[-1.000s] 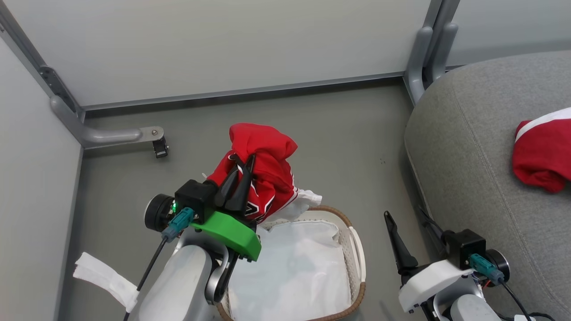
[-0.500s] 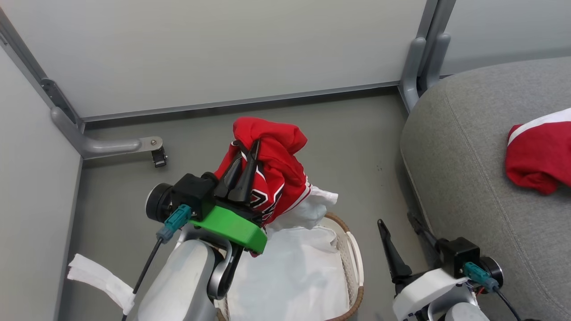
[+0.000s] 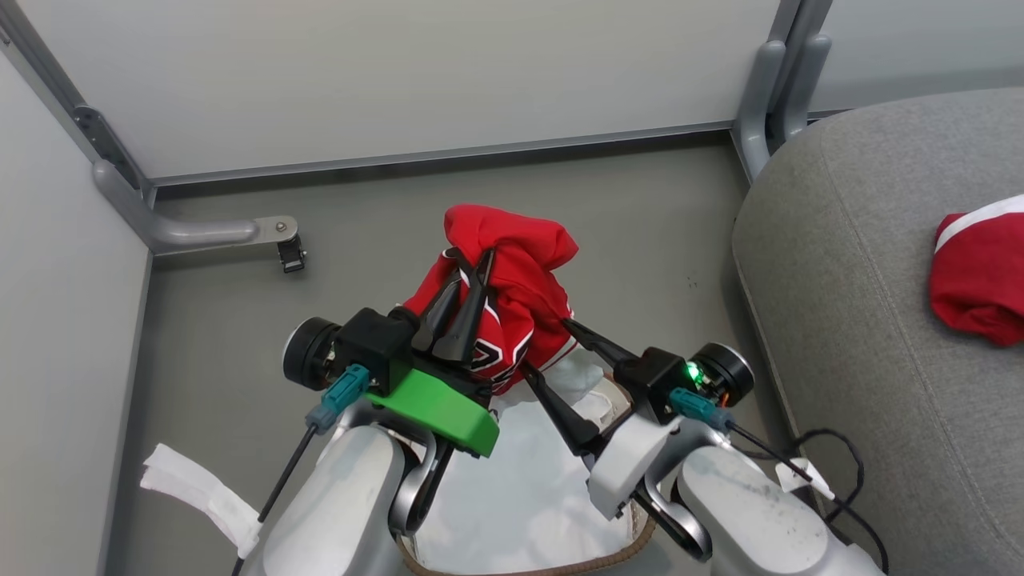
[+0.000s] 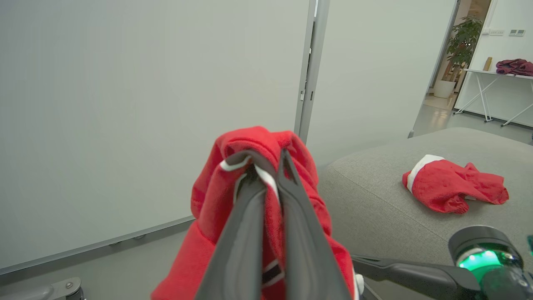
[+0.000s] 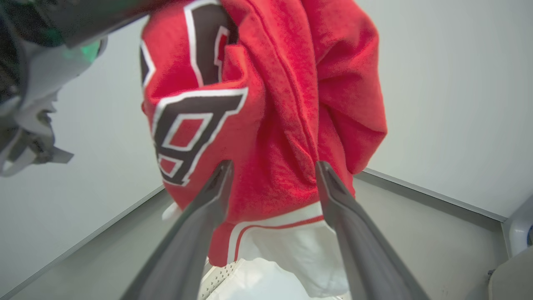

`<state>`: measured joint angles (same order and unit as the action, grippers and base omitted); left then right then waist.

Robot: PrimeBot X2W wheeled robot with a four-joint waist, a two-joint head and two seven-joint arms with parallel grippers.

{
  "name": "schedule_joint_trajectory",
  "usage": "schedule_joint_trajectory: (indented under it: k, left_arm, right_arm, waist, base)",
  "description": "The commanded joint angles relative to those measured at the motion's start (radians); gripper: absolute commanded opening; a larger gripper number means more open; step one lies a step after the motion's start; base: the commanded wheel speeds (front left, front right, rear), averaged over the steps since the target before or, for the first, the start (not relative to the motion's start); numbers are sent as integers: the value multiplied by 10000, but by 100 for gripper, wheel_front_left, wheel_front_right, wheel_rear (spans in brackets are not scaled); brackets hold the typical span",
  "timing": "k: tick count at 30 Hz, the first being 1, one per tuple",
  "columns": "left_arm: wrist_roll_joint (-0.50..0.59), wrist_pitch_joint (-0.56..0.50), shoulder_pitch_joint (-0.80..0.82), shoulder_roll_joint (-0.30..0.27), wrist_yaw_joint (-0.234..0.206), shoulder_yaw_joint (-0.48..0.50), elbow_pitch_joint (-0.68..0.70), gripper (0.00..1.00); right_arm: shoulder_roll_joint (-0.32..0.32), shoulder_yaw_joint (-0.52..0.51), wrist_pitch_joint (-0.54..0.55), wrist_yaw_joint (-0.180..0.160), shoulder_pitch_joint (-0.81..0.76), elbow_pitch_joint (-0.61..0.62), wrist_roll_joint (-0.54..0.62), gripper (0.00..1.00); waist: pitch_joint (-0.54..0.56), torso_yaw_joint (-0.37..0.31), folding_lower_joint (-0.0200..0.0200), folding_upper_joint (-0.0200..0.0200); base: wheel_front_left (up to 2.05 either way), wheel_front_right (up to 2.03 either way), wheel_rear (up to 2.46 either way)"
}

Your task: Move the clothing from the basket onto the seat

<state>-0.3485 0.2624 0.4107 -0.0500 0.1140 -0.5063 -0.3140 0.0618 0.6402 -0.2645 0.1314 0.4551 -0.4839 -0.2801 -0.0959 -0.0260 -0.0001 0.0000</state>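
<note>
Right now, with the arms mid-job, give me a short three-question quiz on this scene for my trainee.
1. True or false: the left claw is shut on a red jersey.
2. Pick one. The right claw is: A) shut on the jersey; B) open, with a finger on either side of the jersey's lower part; C) shut on nothing.
3. How many red garments lie on the sofa?
Key: 1 true; 2 B; 3 one.
</note>
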Motion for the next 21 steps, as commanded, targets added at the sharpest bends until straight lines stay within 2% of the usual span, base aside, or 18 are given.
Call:
schedule_joint_trajectory:
  k: [1,7,21]
  left_arm:
    - [41,35,167,-23,20,-52,-3,0]
    - [-160,36,282,-25,68,-441,-41,0]
    - [-555,35,378,-24,103,-1227,28,0]
  right_arm:
    - [126,287,2,-14,361,-275,-214,100]
    - [350,1267,1,-14,1652,-1319,-847,100]
    - [282,2330,1,-14,2420,-1714,-1466,100]
  waist:
    - [-63,112,1,0]
    - [-144,401,1,0]
    - [-147,701,1,0]
  base:
    - [0,0,0]
    - [0,0,0]
    - [0,0,0]
